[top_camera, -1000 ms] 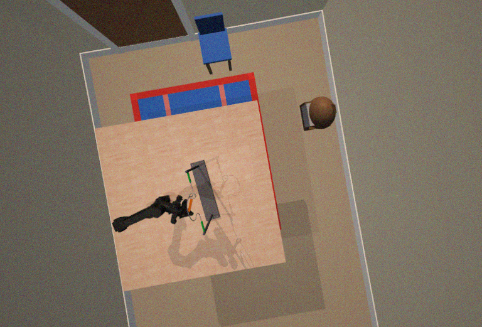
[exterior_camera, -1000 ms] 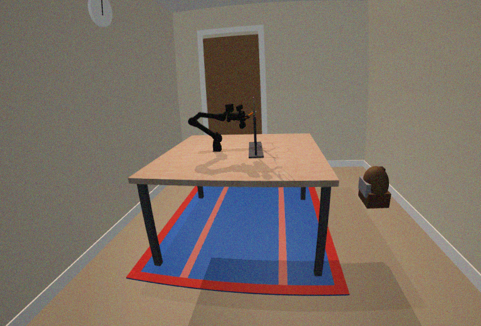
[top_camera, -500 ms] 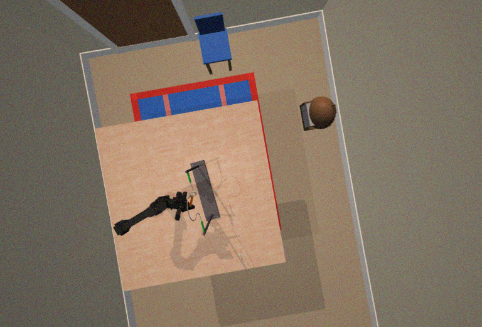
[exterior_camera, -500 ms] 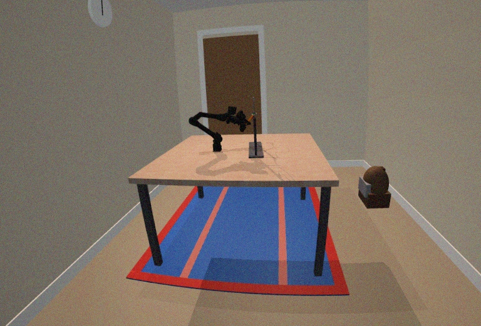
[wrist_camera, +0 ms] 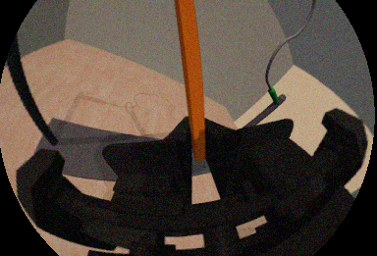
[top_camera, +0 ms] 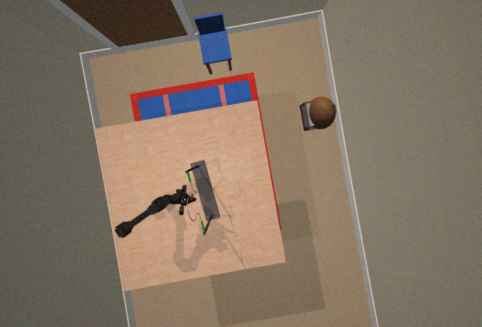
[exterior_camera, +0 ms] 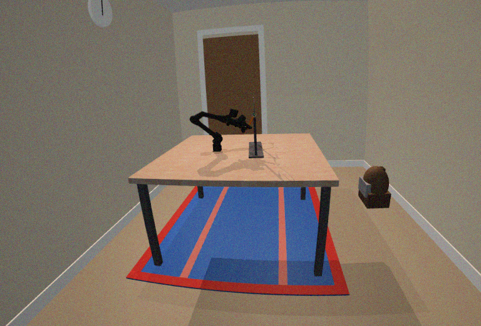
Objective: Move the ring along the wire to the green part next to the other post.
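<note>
My gripper [top_camera: 193, 199] [exterior_camera: 250, 126] [wrist_camera: 191, 120] is shut on the orange handle [top_camera: 191, 196] [exterior_camera: 251, 120] [wrist_camera: 190, 57], which points up and away from the fingers in the wrist view. The ring [top_camera: 192, 192] [exterior_camera: 253, 114] is at the grey wire, between the two green parts; only its mount shows at the wrist view's top edge. Whether it touches the wire cannot be told. One green part [top_camera: 188, 177] is by the upper post [top_camera: 191, 169] in the top view. The other green part [top_camera: 203, 226] [wrist_camera: 274, 95] is by the lower post [top_camera: 208, 224] [wrist_camera: 265, 112].
The grey wire [top_camera: 193, 219] [wrist_camera: 268, 69] curves between the posts, passing close to my fingers in the top view. The dark base [top_camera: 212, 206] [exterior_camera: 255, 154] stands on the wooden table [top_camera: 155, 152] [exterior_camera: 175, 167]. A blue chair [top_camera: 214, 46] and a brown round object [top_camera: 322, 112] [exterior_camera: 376, 179] are off the table.
</note>
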Available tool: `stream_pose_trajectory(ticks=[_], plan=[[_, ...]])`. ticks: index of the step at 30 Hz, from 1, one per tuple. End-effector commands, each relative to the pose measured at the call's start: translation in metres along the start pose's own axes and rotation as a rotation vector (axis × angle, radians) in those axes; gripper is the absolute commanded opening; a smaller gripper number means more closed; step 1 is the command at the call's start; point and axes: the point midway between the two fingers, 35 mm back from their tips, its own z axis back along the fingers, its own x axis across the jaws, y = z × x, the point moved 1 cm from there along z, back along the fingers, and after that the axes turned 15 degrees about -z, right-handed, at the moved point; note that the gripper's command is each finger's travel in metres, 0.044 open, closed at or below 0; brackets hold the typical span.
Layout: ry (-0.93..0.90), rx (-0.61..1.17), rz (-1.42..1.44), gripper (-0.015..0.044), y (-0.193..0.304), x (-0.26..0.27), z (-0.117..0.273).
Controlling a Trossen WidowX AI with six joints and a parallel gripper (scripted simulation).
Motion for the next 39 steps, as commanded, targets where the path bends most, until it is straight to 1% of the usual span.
stream_pose_trajectory(ticks=[1,19,39], plan=[[-0.047,0.019,-0.093,-0.0150,0.005,0.015,0.001],[-0.184,0.099,-0.413,-0.0150,0.003,0.067,0.015],[-0.238,0.131,-0.541,-0.0150,-0.006,0.099,0.027]])
